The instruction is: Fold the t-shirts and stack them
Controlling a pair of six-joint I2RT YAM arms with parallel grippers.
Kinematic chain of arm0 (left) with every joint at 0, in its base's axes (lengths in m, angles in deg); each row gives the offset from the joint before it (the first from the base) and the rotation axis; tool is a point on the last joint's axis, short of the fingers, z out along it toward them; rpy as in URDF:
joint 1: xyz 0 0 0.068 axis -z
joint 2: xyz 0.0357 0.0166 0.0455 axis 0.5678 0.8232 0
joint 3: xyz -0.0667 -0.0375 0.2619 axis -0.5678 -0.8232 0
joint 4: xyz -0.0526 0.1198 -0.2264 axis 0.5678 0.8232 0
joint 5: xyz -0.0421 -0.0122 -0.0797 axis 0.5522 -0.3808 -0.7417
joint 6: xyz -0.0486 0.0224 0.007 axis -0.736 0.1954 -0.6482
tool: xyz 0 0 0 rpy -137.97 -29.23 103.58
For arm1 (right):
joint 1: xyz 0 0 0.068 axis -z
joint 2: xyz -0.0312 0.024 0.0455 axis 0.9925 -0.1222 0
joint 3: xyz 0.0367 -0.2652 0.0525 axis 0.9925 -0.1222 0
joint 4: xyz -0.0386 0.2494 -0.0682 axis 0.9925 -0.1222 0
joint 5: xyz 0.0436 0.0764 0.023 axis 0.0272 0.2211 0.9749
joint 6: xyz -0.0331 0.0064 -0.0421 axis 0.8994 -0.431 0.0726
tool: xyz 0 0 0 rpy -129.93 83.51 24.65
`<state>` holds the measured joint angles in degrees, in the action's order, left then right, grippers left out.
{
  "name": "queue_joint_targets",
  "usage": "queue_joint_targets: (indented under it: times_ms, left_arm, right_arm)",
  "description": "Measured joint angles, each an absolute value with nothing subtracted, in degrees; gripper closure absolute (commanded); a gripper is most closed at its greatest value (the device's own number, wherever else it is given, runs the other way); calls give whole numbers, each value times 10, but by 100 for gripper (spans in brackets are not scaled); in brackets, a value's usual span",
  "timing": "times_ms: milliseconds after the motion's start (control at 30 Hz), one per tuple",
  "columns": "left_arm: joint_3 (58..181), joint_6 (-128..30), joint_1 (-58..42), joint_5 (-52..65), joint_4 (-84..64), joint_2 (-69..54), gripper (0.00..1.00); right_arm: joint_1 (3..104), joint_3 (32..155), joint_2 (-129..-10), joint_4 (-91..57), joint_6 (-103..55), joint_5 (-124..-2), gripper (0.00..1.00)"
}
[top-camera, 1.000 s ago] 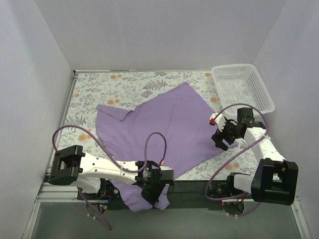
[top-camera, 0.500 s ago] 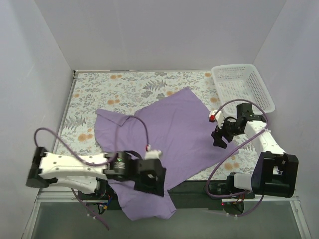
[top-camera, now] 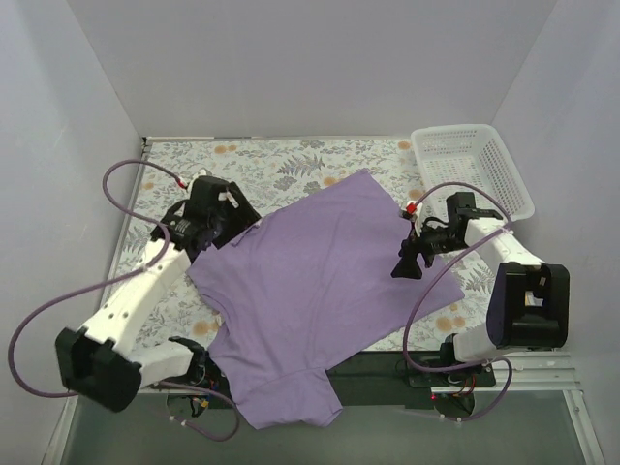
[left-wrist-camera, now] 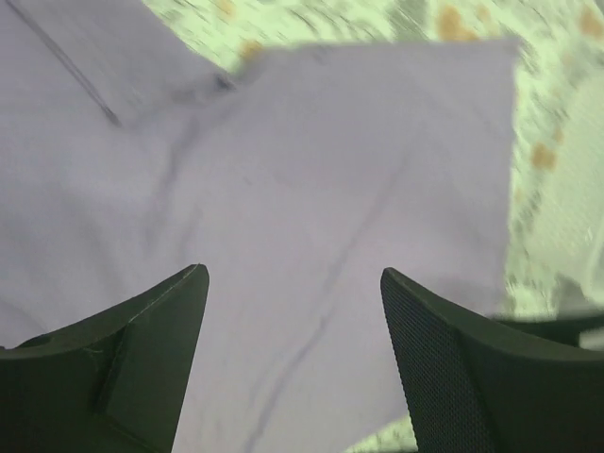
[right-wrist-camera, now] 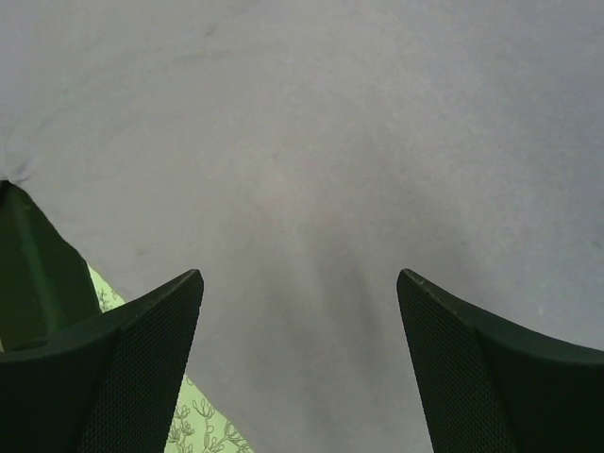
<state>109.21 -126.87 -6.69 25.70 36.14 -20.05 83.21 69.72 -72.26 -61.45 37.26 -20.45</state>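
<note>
From above, the left gripper (top-camera: 215, 225) hangs over the far left corner of the lavender t-shirt (top-camera: 329, 281), at the sleeve (top-camera: 218, 254). The cloth spreads away from it to its right and towards the arm bases, where the other sleeve droops over the near edge of the flowered table (top-camera: 252, 165). How wide its jaws stand cannot be told from this view. The right gripper (top-camera: 405, 263) points down at the shirt's right edge, jaws parted, with the white mesh basket (top-camera: 475, 170) beyond it and to its right, well apart

On the left wrist camera, the left gripper (left-wrist-camera: 293, 274) has its two fingers (left-wrist-camera: 142, 359) spread wide with nothing between them. The t-shirt (left-wrist-camera: 311, 189) lies flat below and ahead of the fingertips, apart from them; its sleeve (left-wrist-camera: 104, 57) sits ahead to the left, and a strip of table (left-wrist-camera: 377, 19) shows past the far edge

On the right wrist camera, the right gripper (right-wrist-camera: 297, 274) is likewise spread wide and grips nothing. The t-shirt (right-wrist-camera: 311, 123) fills the view under and ahead of the fingers (right-wrist-camera: 491, 368); whether the tips touch it cannot be told. A sliver of table (right-wrist-camera: 203, 425) shows by the left finger
</note>
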Motion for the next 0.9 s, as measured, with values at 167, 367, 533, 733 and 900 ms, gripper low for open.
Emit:
queue_joint_targets:
  times_ms: [167, 367, 533, 733, 900]
  left_arm:
    - [1048, -1211, -318, 134, 261, -100, 43]
    - [1045, -1172, -514, 49, 178, -20, 55]
    - [1092, -1129, -526, 14, 163, 91, 63]
    - [1155, -1080, -526, 22, 178, 186, 64]
    - [1201, -1046, -526, 34, 186, 228, 64]
  right_arm:
    - [832, 672, -688, -544, 302, -236, 2]
    - [832, 647, -619, -470, 227, -285, 2]
    - [832, 646, -603, -442, 203, -288, 2]
    - [832, 640, -602, -434, 193, -288, 2]
    - [832, 639, -602, -434, 190, -288, 2]
